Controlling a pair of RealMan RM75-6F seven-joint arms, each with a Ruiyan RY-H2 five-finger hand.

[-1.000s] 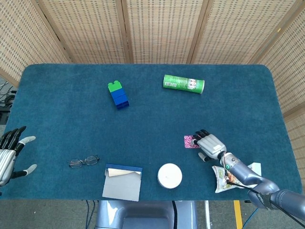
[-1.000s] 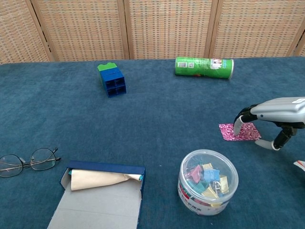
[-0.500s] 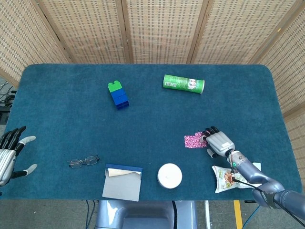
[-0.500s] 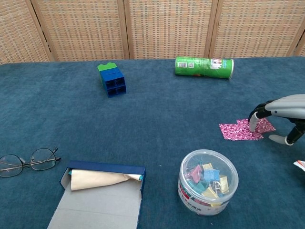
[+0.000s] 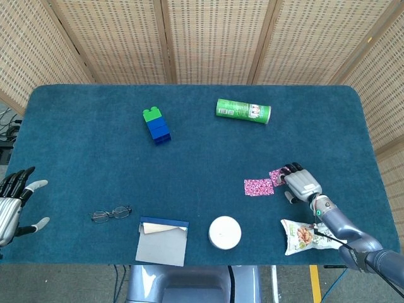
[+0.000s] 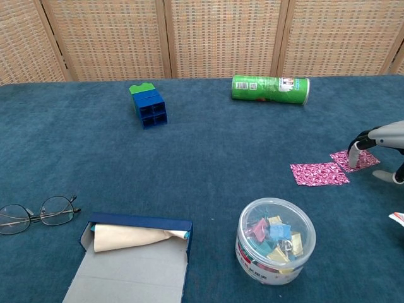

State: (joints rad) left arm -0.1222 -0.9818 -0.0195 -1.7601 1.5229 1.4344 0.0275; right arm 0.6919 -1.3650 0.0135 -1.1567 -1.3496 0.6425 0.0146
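The blue bench (image 5: 95, 139) spreads wide under both cameras, and most of what lies on it sits well away from the action: an open blue box (image 6: 129, 255) with a cream sheet at the near edge, a green can (image 5: 243, 111) on its side at the far end, a blue-and-green block stack (image 5: 156, 125) left of it. Nearer in, a clear tub of clips (image 6: 275, 241) stands by the front, a snack packet (image 5: 304, 235) lies at the right front corner, and a pair of glasses (image 6: 35, 212) rests off to the left. Out at that left edge the left hand (image 5: 14, 205) hangs with fingers spread, holding nothing. Now the work itself: the right hand (image 5: 302, 185) is low on the cloth, fingers (image 6: 355, 151) curved down onto a small pink patterned square (image 6: 356, 159), pressing it rather than lifting it. A second pink square (image 6: 319, 173) lies just beside it, toward the middle of the bench, apart from the hand. To my eye this is the dragging step, one square being slid clear of its twin. The next move calls for steady downward pressure and a flat pull, or a thumb worked under the edge, since thin material on carpet could easily slip free.
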